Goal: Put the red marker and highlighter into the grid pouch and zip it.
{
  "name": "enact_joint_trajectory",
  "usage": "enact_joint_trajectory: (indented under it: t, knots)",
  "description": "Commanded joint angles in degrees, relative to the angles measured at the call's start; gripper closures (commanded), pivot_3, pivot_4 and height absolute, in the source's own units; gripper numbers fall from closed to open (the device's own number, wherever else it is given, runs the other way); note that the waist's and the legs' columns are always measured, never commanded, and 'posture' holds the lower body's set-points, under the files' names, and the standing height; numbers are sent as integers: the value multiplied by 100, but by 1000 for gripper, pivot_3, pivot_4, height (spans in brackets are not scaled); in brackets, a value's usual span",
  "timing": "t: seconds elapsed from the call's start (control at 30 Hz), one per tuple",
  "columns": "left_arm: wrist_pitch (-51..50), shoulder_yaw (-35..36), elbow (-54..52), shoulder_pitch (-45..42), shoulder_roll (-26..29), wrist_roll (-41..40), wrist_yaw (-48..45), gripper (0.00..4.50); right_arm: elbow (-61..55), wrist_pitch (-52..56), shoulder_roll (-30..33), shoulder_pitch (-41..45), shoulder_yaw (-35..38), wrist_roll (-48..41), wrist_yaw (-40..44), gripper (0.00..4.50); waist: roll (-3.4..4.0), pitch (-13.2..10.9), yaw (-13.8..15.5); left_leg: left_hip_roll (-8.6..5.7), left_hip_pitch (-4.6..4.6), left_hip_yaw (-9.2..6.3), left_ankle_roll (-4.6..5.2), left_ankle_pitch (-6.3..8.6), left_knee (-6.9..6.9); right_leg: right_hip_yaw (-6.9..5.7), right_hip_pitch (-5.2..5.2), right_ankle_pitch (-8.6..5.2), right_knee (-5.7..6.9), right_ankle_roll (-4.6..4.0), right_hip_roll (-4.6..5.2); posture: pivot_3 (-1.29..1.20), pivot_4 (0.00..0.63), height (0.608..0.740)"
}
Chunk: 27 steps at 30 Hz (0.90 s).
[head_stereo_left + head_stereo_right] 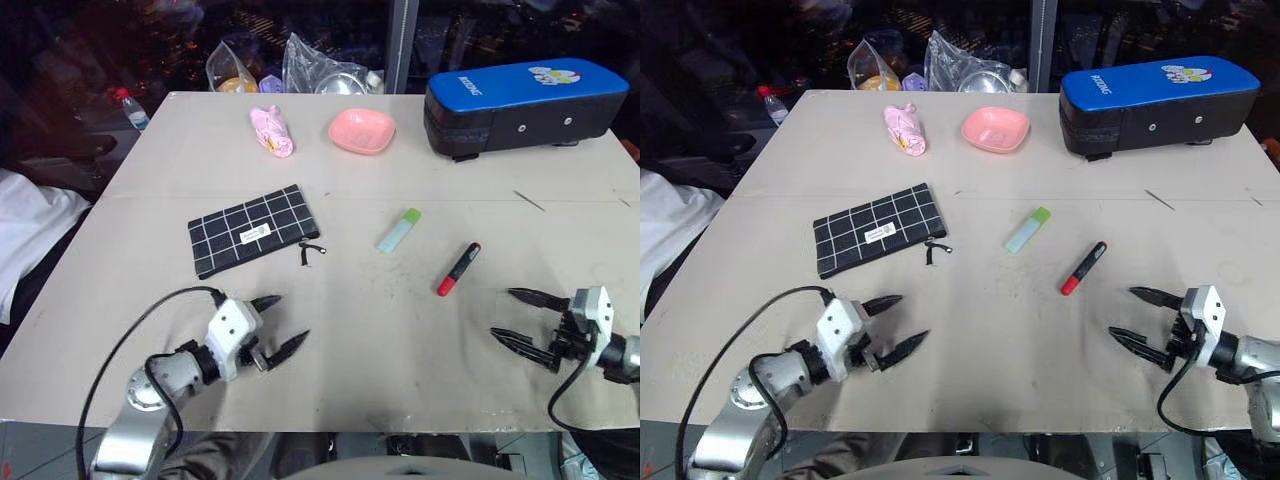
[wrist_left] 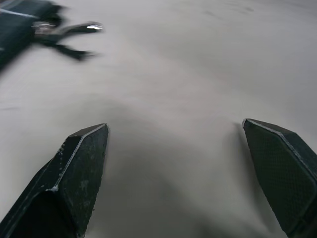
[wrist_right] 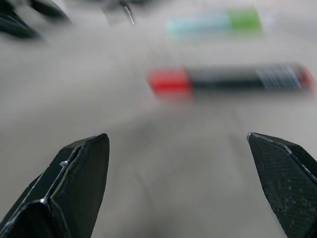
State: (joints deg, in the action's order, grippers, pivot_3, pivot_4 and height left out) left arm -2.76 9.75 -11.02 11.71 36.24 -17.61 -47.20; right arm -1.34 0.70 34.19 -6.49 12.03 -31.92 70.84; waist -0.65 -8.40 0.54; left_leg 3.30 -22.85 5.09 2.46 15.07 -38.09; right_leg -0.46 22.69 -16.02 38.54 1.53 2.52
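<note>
red marker (image 1: 459, 269): slim round barrel, red end + black body, smooth plastic. Lies flat on table (image 1: 400, 370), right of centre, pointing about 1 o'clock. Risk: rolls off when pinched.
highlighter (image 1: 398, 231): chunky, pale mint translucent, lime cap. At about 10 o'clock from marker, near but apart. Risk: slick body could squirt out of the jaws.
grid pouch (image 1: 254, 231): flat soft black fabric, white grid, small white label. At 9 o'clock from highlighter, well apart. Looks zipped, can't tell for sure; limp cloth prob slides or folds if one arm tugs it.
pull cord (image 1: 311, 249): thin black, at pouch's right end. Tiny target, easy to miss.
right gripper (image 1: 520, 317): fingers wide apart, empty, at 4 o'clock from marker.
left gripper (image 1: 279, 325): fingers spread, empty, at 6 o'clock from pouch.
pink dish (image 1: 361, 130): smooth, shallow, far side.
blue case (image 1: 524, 103): padded, far right; not the target.
</note>
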Motion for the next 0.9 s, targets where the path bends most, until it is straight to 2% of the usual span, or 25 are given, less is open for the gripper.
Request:
enact_joint_trajectory:
  t: [0.03, 0.23, 0.43, 0.63, 0.9]
  knots:
    - [351, 674, 589, -150, 359, -188, -264, 78, -877, 400, -97, 266, -39, -451, -326, 0, 9, -2, -18, 0, 0, 0, 0, 0, 0, 0, 1, 0, 1, 0, 1, 0, 150, 737]
    - [1011, 1219, 2261, -686, 957, -28, -563, 78, -1502, 809, -310, 593, -378, -468, -834, 0, -16, -14, 18, -10, -13, 3, 2, 2, 2, -12, 0, 3, -19, 6, 15, 0, 150, 737]
    - [1812, 1166, 3712, -1289, 1423, 329, -734, 78, -1474, 807, -329, 729, -556, -369, -866, 0, -21, -15, 22, -15, -18, -4, 2, 2, 1, -21, -1, 4, -22, 5, 28, 0, 150, 737]
    - [3131, 669, 5107, -2157, 1735, 1207, -447, 78, -1424, 808, -278, 799, -565, -318, -847, 0, -26, -14, 14, -14, -18, -5, 2, 2, 2, -25, 0, 4, -22, 5, 28, 0, 150, 737]
    - [4925, -373, 6248, -3201, 1982, 2693, 414, 78, -1455, 778, -261, 744, -536, -256, -889, 0, -27, -13, 21, -16, -18, -3, 3, 2, 2, -26, 0, 6, -15, 8, 30, 0, 150, 737]
